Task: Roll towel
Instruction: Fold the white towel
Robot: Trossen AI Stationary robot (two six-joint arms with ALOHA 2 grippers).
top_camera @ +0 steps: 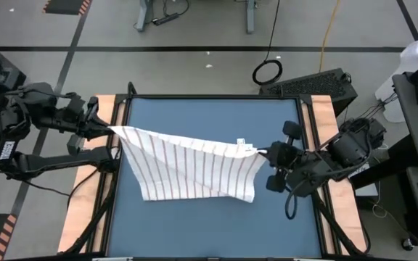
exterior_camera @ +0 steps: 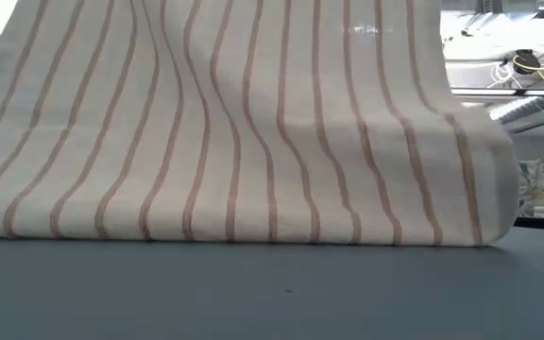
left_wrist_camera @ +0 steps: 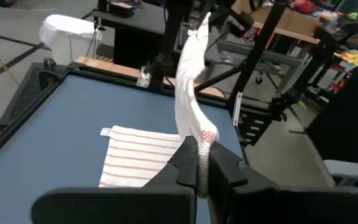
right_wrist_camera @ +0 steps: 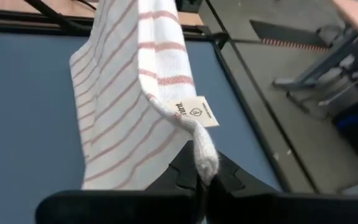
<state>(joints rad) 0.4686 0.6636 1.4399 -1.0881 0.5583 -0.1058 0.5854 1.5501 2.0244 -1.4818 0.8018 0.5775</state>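
Observation:
The towel (top_camera: pixel 194 167), white with narrow reddish stripes, hangs stretched between my two grippers above the blue table (top_camera: pixel 209 116). Its upper edge runs from the left side to the right side. Its lower part (exterior_camera: pixel 253 212) rests on the tabletop in a soft fold. My left gripper (top_camera: pixel 109 129) is shut on the towel's left upper corner, above the table's left edge. My right gripper (top_camera: pixel 261 151) is shut on the right upper corner, next to a small white label (right_wrist_camera: pixel 194 112). My left gripper pinches a bunched corner of the towel (left_wrist_camera: pixel 202 144) between its two fingers, coming nearly level from the table's left side. The cloth runs from the fingers across to the other gripper, lifted and fairly taut. My right gripper pinches the towel's bunched corner (right_wrist_camera: pixel 205 158) between its two fingers, just beside the label. The fingers slant downward from the table's right side. The cloth hangs away from them, and its lower part lies on the table.
Wooden rails (top_camera: pixel 85 203) (top_camera: pixel 325 116) flank the blue tabletop, inside a black frame. Bare blue surface lies in front of the towel (exterior_camera: pixel 272 293) and behind it (top_camera: pixel 209 116). A black box (top_camera: pixel 310 83) sits off the far right corner.

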